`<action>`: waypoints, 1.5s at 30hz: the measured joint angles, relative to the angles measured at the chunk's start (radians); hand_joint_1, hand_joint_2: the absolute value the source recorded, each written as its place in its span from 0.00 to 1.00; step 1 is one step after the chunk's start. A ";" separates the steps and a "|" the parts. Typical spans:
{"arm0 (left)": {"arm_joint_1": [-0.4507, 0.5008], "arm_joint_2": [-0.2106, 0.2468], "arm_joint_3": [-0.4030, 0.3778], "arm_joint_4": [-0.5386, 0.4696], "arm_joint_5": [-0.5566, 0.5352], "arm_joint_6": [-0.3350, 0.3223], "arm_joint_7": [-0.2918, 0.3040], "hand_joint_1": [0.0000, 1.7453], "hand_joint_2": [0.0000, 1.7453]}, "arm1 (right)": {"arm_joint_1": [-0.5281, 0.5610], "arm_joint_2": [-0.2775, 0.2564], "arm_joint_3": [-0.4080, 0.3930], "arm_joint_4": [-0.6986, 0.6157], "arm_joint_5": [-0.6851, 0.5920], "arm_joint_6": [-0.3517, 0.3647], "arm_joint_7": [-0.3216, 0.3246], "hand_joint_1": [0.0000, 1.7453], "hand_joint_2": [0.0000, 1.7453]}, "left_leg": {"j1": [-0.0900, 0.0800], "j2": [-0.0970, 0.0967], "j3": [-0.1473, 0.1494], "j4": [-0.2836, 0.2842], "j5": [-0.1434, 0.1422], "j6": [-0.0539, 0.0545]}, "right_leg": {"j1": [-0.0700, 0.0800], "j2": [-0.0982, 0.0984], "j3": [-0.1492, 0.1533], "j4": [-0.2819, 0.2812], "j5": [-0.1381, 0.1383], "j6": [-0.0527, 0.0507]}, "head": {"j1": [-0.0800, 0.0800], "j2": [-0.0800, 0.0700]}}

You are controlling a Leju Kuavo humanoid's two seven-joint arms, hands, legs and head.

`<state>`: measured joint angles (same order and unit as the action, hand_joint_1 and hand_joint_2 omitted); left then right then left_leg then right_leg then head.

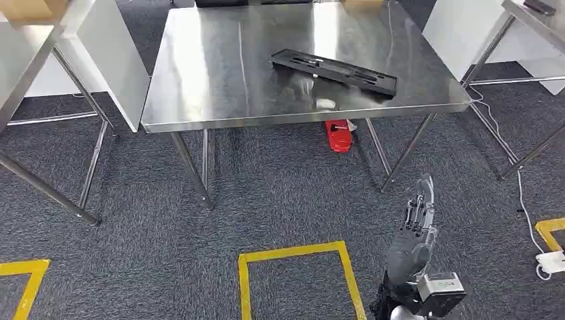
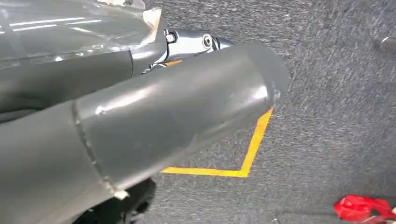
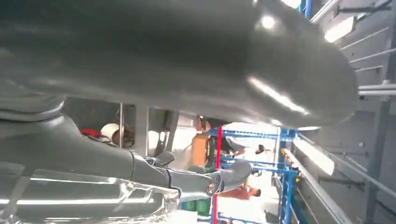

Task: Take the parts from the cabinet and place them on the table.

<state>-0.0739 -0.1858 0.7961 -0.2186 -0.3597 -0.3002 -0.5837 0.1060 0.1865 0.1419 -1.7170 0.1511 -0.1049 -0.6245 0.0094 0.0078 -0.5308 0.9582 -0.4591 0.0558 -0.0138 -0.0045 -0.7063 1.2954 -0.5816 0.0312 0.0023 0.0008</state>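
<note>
A long flat black part (image 1: 333, 70) lies at an angle on the right half of the steel table (image 1: 220, 80) ahead of me. My right hand (image 1: 413, 233) hangs low at the lower right, well short of the table, fingers stretched straight with nothing in them. In the right wrist view the thick grey thumb (image 3: 196, 56) and the fingers (image 3: 201, 179) stand apart and empty. The left wrist view shows my left hand's thumb (image 2: 177, 107) and a finger (image 2: 187, 44) spread over the carpet, holding nothing.
A red object (image 1: 338, 135) sits on the carpet under the table's front edge, also in the left wrist view as the red object (image 2: 362, 207). Yellow floor tape (image 1: 296, 252) marks a square before me. Other steel tables flank both sides. A white power strip (image 1: 552, 261) lies at the right.
</note>
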 joint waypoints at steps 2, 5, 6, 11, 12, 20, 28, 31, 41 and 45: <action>0.000 0.000 0.000 0.000 0.000 -0.002 0.000 0.00 0.00 | 0.000 -0.001 -0.003 0.003 0.000 0.004 0.000 0.00 0.00 | 0.001 0.000 -0.012 0.001 0.010 -0.006 | -0.008 0.000 0.042 -0.037 0.015 0.020 | 0.000 0.000; -0.002 -0.003 0.000 0.000 -0.007 -0.005 0.000 0.00 0.00 | -0.010 -0.001 -0.004 0.003 0.000 0.005 0.001 0.00 0.00 | 0.003 0.001 -0.025 0.018 0.015 -0.019 | -0.024 0.000 0.212 -0.322 0.076 0.047 | 0.002 0.000; -0.005 -0.002 0.000 0.000 -0.010 -0.006 0.002 0.00 0.00 | -0.013 0.000 -0.005 0.003 0.000 0.005 0.003 0.00 0.00 | -0.003 0.000 -0.034 0.026 0.015 -0.027 | -0.009 0.008 0.215 -0.327 0.075 0.033 | 0.001 0.000; -0.009 -0.003 -0.001 0.000 -0.023 -0.016 0.013 0.00 0.00 | -0.011 -0.002 -0.016 0.002 -0.002 0.003 0.004 0.00 0.00 | 0.007 -0.004 -0.056 0.049 0.004 -0.052 | -0.017 0.008 0.196 -0.319 0.098 -0.009 | -0.002 0.000; -0.010 -0.003 -0.002 0.000 -0.026 -0.016 0.016 0.00 0.00 | -0.011 -0.003 -0.018 0.000 -0.003 0.002 0.004 0.00 0.00 | 0.007 -0.005 -0.078 0.101 -0.043 -0.055 | -0.016 0.008 0.190 -0.318 0.103 -0.021 | -0.005 0.000; -0.014 -0.003 -0.011 0.000 -0.036 -0.022 0.021 0.00 0.00 | 0.002 -0.007 -0.030 0.000 -0.016 0.001 0.004 0.00 0.00 | 0.006 -0.008 0.003 0.073 -0.030 -0.034 | 0.003 0.006 0.166 -0.316 0.124 -0.031 | -0.006 0.000; -0.022 -0.004 -0.021 0.000 -0.038 -0.024 0.029 0.00 0.00 | 0.007 -0.010 -0.039 -0.002 -0.018 0.000 0.002 0.00 0.00 | -0.018 -0.009 0.004 0.027 -0.030 -0.028 | 0.016 0.004 0.142 -0.310 0.137 -0.017 | -0.004 0.000; -0.024 -0.005 -0.023 0.000 -0.039 -0.025 0.033 0.00 0.00 | 0.008 -0.011 -0.040 -0.003 -0.023 0.000 0.002 0.00 0.00 | -0.023 -0.009 -0.003 0.028 -0.025 -0.019 | 0.011 0.004 0.136 -0.313 0.145 -0.006 | -0.003 0.000; -0.027 -0.007 -0.023 0.000 -0.037 -0.025 0.035 0.00 0.00 | 0.017 -0.012 -0.044 -0.003 -0.077 0.024 0.007 0.00 0.00 | -0.016 0.007 -0.013 0.015 0.002 0.017 | -0.002 0.007 0.107 -0.276 0.124 0.015 | -0.006 0.000; -0.026 -0.008 -0.022 0.001 -0.030 -0.025 0.035 0.00 0.00 | 0.023 -0.016 -0.046 0.001 -0.081 0.025 0.010 0.00 0.00 | -0.015 0.033 -0.030 0.017 0.008 0.017 | -0.005 0.007 -0.007 0.004 -0.001 0.011 | 0.002 0.000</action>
<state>-0.1002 -0.1934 0.7740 -0.2178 -0.3895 -0.3250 -0.5489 0.1289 0.1709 0.0958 -1.7159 0.0702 -0.0797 -0.6146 -0.0060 0.0406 -0.5610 0.9755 -0.4509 0.0724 -0.0183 0.0021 -0.7131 1.2990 -0.5823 0.0424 0.0038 0.0008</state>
